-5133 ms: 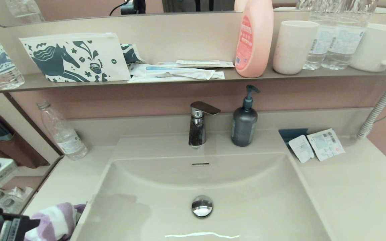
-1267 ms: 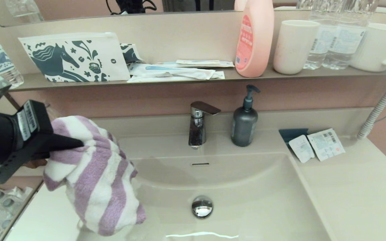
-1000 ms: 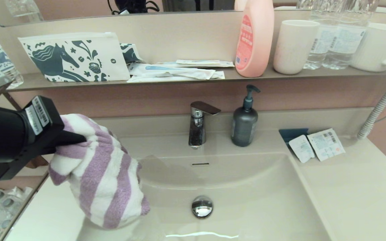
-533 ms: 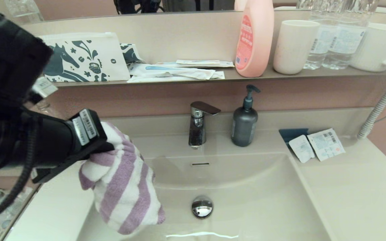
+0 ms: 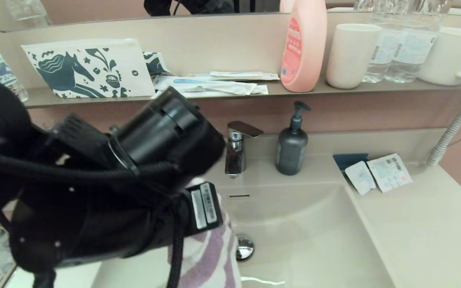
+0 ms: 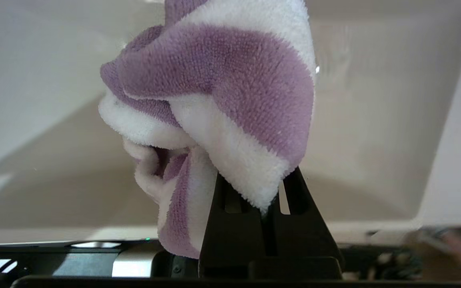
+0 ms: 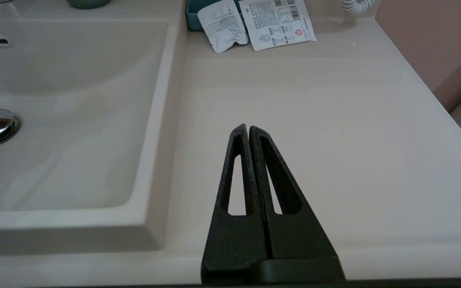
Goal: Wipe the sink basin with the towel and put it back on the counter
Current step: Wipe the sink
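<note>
1. The left half of the head view is filled by the left arm, whose black wrist reaches down over the sink basin [image 5: 314, 240] toward the lower centre of the frame.
2. The left gripper [image 6: 260, 188] is seen in the left wrist view with its two black fingers clamped together on a fold of the towel [image 6: 222, 92]; the cloth is pinched between them near their tips.
3. The towel, striped purple and white, is bunched above the fingers in that view, with the pale basin wall behind it. In the head view only a lower part of the towel [image 5: 210, 260] is visible at the bottom centre, below the wrist and just left of the chrome drain plug [image 5: 245, 247].
4. Whether the towel is touching the basin floor cannot be told.
5. The right gripper [image 7: 249, 130] is shown in the right wrist view with its fingers pressed together and nothing between them, held over the counter [image 7: 314, 132] to the right of the basin [image 7: 74, 120].
6. Two white sachets [image 5: 378, 173] lie on the counter at the right of the head view, beside the dark soap dispenser [image 5: 291, 144] and the faucet [image 5: 236, 148] at the centre.
</note>
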You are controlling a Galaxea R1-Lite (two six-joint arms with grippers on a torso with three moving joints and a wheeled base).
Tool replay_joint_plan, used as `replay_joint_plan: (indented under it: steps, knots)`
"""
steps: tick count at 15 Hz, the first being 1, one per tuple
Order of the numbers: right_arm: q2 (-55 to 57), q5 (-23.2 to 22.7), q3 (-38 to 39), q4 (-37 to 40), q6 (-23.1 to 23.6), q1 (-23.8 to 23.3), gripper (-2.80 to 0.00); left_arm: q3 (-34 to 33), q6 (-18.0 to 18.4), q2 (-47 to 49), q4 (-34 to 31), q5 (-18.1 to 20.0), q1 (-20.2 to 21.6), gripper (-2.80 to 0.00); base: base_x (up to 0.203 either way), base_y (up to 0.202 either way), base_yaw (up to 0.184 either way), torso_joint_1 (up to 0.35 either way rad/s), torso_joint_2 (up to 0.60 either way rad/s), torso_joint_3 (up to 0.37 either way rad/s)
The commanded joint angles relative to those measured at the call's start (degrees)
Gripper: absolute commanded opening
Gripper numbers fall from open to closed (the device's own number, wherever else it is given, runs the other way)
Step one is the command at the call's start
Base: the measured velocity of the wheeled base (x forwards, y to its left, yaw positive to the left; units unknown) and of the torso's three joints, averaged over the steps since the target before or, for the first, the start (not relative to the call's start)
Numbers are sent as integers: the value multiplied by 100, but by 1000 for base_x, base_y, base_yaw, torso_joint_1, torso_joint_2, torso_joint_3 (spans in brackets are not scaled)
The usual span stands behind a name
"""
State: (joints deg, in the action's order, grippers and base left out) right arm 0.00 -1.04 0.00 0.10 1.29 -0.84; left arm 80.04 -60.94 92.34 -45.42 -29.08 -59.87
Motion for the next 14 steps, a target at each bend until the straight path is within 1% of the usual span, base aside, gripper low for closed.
replay_joint_plan:
  steps: [1,4,8,10,11,12,14]
  knots:
    - [0,-2,0,-1,3,5,-280,71,-73,707,-28,-279,-430,-280,0,0,0,0,0,0]
    - [0,-2,0,-1,3,5,-280,557,-390,1642,-33,-444,-696,-280,0,0,0,0,0,0]
    - [0,-2,0,-1,3,5,-280,1989,-543,2826,-114,-479,-949,-280,0,0,0,0,0,0]
    - [0,-2,0,-1,7,1,-280,2871,-676,3377,-448,-459,-1056,-280,0,0,0,0,0,0]
    - [0,-2,0,-1,3,-4,-280,3144,-727,3606,-536,-393,-1158,-280,0,0,0,0,0,0]
    - [0,-2,0,-1,3,1,-280,3209,-715,3790,-456,-283,-1277,-280,0,0,0,0,0,0]
    - [0,-2,0,-1,3,5,-280,3195,-664,4073,-283,-211,-1439,-280,0,0,0,0,0,0]
